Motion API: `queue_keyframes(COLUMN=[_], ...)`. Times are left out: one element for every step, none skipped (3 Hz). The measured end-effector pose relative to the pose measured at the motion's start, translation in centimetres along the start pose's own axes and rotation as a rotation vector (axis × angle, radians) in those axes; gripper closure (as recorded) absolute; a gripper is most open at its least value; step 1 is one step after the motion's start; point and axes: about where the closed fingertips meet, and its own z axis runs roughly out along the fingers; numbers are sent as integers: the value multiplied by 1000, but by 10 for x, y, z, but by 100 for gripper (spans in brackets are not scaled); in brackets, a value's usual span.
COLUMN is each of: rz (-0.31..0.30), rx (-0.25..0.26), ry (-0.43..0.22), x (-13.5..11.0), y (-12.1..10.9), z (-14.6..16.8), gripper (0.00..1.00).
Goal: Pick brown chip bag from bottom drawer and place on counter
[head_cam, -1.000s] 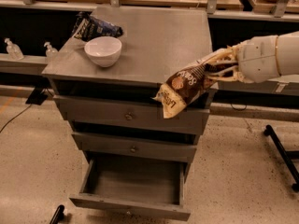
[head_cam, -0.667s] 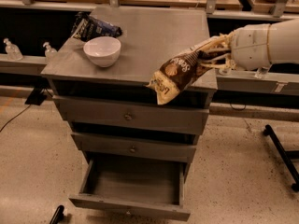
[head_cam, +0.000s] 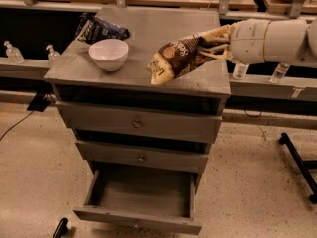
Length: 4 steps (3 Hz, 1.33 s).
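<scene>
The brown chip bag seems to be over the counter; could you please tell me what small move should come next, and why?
Probably lower it, further in from the edge: the gripper, shut on the brown chip bag, holds it tilted, its low end near the front edge of the counter, apart from the white bowl.

Reaches in from the right edge, high in the view, with the white, cylindrical arm (head_cam: 270, 41) held close to level. Ends leftward in the gripper (head_cam: 205, 46), pale fingers (head_cam: 218, 32) pointing left and slightly down. Grips one end of the brown chip bag (head_cam: 173, 61), apparently pinched between both fingers, though with tips partly buried in crumpled foil.
</scene>
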Motion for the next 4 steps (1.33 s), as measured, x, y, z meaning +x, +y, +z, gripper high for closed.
queue_keyframes(rz=[44, 83, 83, 83], rx=[70, 135, 160, 157], ry=[43, 97, 102, 99], x=[16, 39, 40, 39], y=[2, 17, 14, 14], z=[17, 31, 34, 36], gripper=[100, 100, 85, 61])
